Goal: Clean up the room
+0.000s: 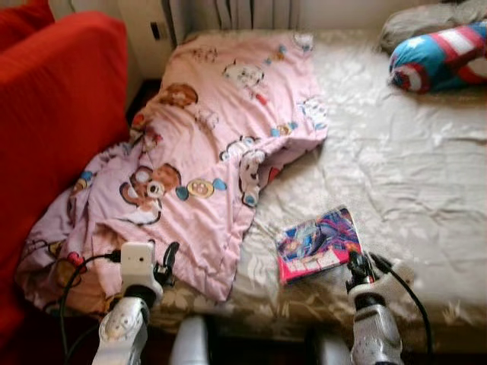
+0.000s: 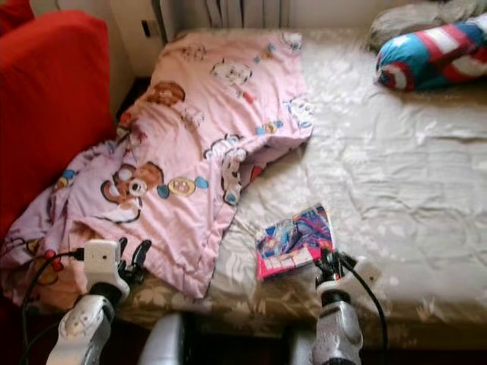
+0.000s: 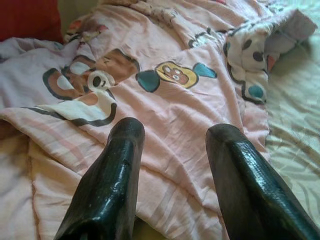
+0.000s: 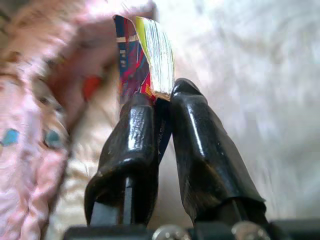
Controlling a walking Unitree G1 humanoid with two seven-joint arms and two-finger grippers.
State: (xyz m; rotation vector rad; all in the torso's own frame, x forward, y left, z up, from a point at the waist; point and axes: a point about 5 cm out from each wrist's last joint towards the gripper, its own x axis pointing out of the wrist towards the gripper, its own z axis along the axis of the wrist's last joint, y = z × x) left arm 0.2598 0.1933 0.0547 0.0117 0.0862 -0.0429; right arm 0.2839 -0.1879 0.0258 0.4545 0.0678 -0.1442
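At the far left we see a red upholstered sofa (image 1: 53, 114) standing against the side of the bed (image 1: 411, 182), which wears a pale cream sheet with a faint leaf pattern. Spilling from the sofa's edge across the left part of the bed lies a rumpled pink cartoon-print blanket (image 1: 205, 144), its near corner hanging over the front edge of the mattress. Our left tool (image 3: 172, 150) hovers just above that near part of the blanket, its two black fingers spread well apart with nothing between them. Further right, a thin, brightly coloured picture book (image 1: 318, 243) with a pink and blue cover is held up above the sheet just beside the blanket's edge. Our right tool (image 4: 160, 107) has its fingers closed tight on the book's near corner, pinching cover and pages together. At the far right, near the head of the bed, a blue, red and white striped cushion (image 1: 441, 57) rests beside a grey pillow (image 1: 426, 19).
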